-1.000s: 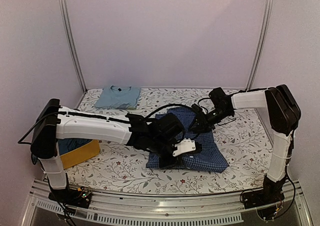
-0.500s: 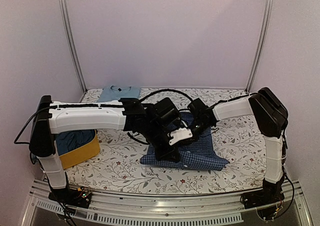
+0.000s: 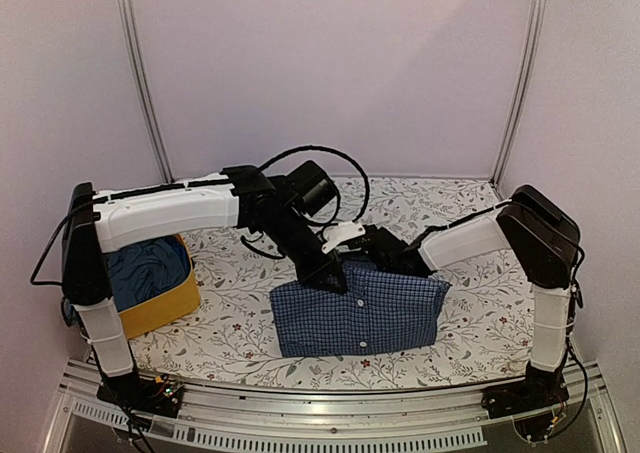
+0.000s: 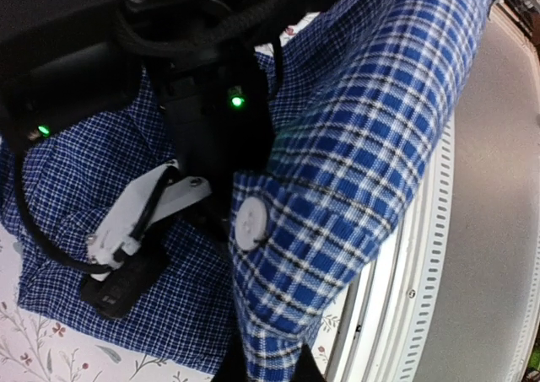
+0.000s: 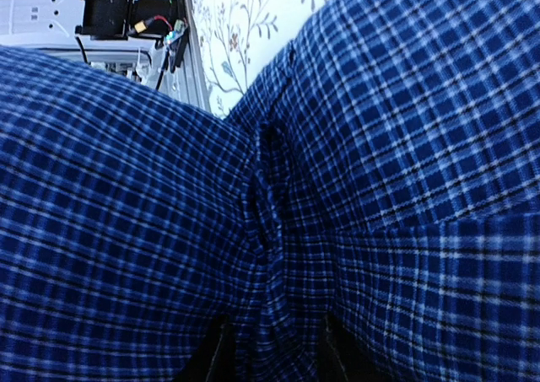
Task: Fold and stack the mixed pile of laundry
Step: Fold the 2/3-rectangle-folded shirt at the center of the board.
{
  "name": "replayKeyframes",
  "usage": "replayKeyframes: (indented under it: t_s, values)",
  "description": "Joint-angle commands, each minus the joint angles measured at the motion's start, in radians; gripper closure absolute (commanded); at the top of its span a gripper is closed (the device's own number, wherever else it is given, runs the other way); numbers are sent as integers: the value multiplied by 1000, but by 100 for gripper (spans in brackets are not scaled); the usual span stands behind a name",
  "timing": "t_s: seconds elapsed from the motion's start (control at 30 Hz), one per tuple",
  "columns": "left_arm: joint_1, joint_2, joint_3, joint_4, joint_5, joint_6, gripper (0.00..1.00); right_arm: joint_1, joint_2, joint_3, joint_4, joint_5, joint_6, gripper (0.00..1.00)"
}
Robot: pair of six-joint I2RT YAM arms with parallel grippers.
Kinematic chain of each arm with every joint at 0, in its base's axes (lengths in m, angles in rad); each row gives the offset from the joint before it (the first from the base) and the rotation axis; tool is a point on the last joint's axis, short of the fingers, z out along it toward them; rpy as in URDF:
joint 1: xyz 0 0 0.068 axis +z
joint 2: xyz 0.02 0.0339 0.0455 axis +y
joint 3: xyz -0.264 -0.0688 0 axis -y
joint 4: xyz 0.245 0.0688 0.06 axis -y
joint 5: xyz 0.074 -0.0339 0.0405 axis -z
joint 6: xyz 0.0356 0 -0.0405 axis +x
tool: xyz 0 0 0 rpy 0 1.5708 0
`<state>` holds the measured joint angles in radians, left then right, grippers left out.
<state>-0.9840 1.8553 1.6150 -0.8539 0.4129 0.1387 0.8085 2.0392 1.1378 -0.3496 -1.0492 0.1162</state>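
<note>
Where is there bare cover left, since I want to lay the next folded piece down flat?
Bare: between basket and checked shirt; right of the shirt, up to the right arm; the back right of the table cover. Crowded: the shirt's far edge, where the left arm meets the right.

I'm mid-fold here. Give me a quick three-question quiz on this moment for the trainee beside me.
1. What lies in the yellow basket?
2. True or false: the checked shirt lies inside that basket.
3. The left gripper is shut on: A the checked shirt, B the basket's rim, C nothing.

Key: 1 blue clothes; 2 false, it lies on the table in front of the arms; 3 A.
</note>
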Motion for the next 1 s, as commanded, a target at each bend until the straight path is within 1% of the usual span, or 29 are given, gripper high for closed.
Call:
replayKeyframes:
  t_s: [0.0, 0.1, 0.2, 0.37, 0.53, 0.67, 0.8, 0.83, 0.87, 0.97]
  values:
    - [3, -29, 1, -6, 76, 51, 100, -64, -64, 81, -77, 60, 7, 58]
    - [4, -26, 4, -10, 100, 72, 100, -136, -77, 158, -120, 71, -9, 49]
    - [8, -9, 8, -13, 98, 83, 100, -218, -69, 230, -143, 71, -19, 45]
    - [49, 71, 81, -24, 59, 100, 96, -335, -28, 298, -133, 122, -11, 44]
    - [107, 211, 234, -43, 25, 141, 93, -391, 59, 348, -123, 237, 26, 44]
    - [154, 341, 382, -54, 19, 156, 91, -402, 179, 371, -145, 195, 40, 45]
    - [195, 432, 465, -30, -6, 164, 85, -402, 237, 369, -163, 151, 9, 48]
    - [203, 450, 475, -21, -19, 170, 82, -403, 236, 372, -170, 161, 5, 47]
    - [212, 466, 477, -12, -27, 176, 76, -407, 231, 378, -175, 177, 3, 47]
    - [248, 494, 471, 13, -65, 161, 48, -453, 180, 406, -180, 230, 20, 40]
